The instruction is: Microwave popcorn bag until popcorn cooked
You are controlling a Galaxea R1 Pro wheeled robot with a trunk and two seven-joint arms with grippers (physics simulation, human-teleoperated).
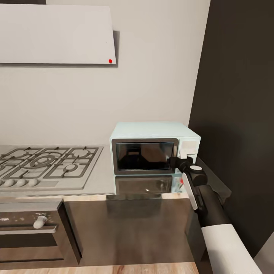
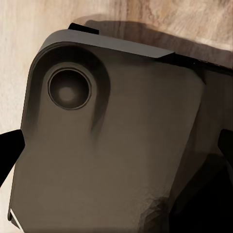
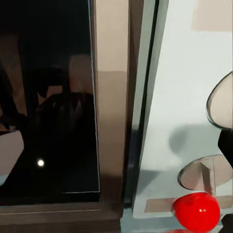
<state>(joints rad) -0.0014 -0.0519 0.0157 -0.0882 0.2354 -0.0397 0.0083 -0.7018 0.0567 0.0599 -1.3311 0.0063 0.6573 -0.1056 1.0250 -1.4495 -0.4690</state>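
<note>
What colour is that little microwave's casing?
Pale blue-white, with a dark frame around the glass door; the microwave shows best in the head view.

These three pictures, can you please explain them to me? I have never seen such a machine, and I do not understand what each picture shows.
This is a simulated kitchen robot with two arms, and each picture comes from one of its cameras.

The large picture looks down from the robot's head. The pale blue microwave stands on the shiny grey countertop, its door closed. Left of it is a gas hob, and below that an oven. The robot's right arm reaches to the microwave's door edge, beside the knob panel; its right gripper is there.

The right wrist camera sits on that arm and sees the dark door glass, its frame and a red button very close.

The left wrist camera looks down at a grey part of the robot above the wooden floor.

Nothing is visibly held.
</note>
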